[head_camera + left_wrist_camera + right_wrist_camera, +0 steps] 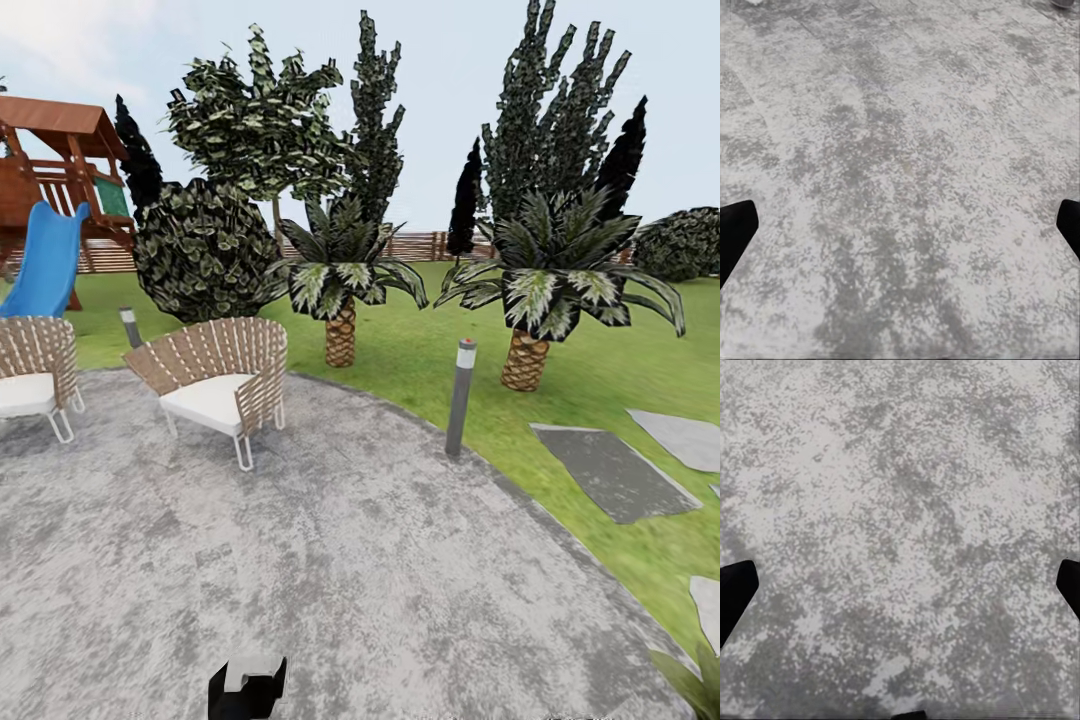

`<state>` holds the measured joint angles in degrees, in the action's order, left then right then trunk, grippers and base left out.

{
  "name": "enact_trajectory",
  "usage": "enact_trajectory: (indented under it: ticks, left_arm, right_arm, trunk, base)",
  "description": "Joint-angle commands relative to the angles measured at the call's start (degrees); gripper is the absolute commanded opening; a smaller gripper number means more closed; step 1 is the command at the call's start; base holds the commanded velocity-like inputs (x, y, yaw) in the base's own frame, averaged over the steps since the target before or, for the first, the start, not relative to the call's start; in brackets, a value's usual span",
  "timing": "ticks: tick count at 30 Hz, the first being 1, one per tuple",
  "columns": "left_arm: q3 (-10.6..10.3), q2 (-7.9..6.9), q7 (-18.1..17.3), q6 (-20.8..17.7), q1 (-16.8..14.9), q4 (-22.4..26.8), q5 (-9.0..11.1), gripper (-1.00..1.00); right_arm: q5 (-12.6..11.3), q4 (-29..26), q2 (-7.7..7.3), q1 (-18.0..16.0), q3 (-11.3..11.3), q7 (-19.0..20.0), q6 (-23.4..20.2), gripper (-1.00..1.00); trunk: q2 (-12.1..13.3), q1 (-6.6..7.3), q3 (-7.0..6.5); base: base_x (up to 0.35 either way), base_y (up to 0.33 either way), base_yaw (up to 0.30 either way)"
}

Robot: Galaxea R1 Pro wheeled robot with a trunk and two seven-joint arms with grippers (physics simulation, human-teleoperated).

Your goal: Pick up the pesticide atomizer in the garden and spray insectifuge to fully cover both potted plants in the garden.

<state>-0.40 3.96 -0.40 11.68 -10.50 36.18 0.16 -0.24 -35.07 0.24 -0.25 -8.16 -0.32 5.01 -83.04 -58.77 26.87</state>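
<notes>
Both grippers hang with jaws spread over the patio [400, 560], holding nothing (search underway); driving on risks clipping the bollard lamp [459, 396] at one o'clock.

Place: a home garden [420, 350], outdoors under pale sky.
Ground: round mottled grey patio [330, 560] edged by lawn, with grey stepping slabs [612, 470].
Planting: palms [345, 285], tall trees, dark bushes [200, 250].
Furnishing: woven chairs [215, 385], bollard lamp [460, 398].
Play: wooden playset [65, 160] with blue slide.
Boundary: wooden fence [425, 246].
</notes>
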Motion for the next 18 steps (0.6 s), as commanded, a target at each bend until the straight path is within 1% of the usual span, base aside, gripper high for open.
enact_trajectory:
  ticks: [1,18]
  left_arm:
    - [0.0,0.0,0.0,0.2,0.0,-0.1,0.0,1.0]
    - [0.0,0.0,0.0,0.2,0.0,-0.1,0.0,1.0]
  right_arm:
    - [0.0,0.0,0.03,0.0,-0.1,0.0,0.2,1.0]
    - [0.0,0.0,0.03,0.0,-0.1,0.0,0.2,1.0]
  trunk:
    - [0.0,0.04,0.06]
    - [0.0,0.04,0.06]
  base:
    - [-0.342,0.0,0.287]
    - [-0.342,0.0,0.287]
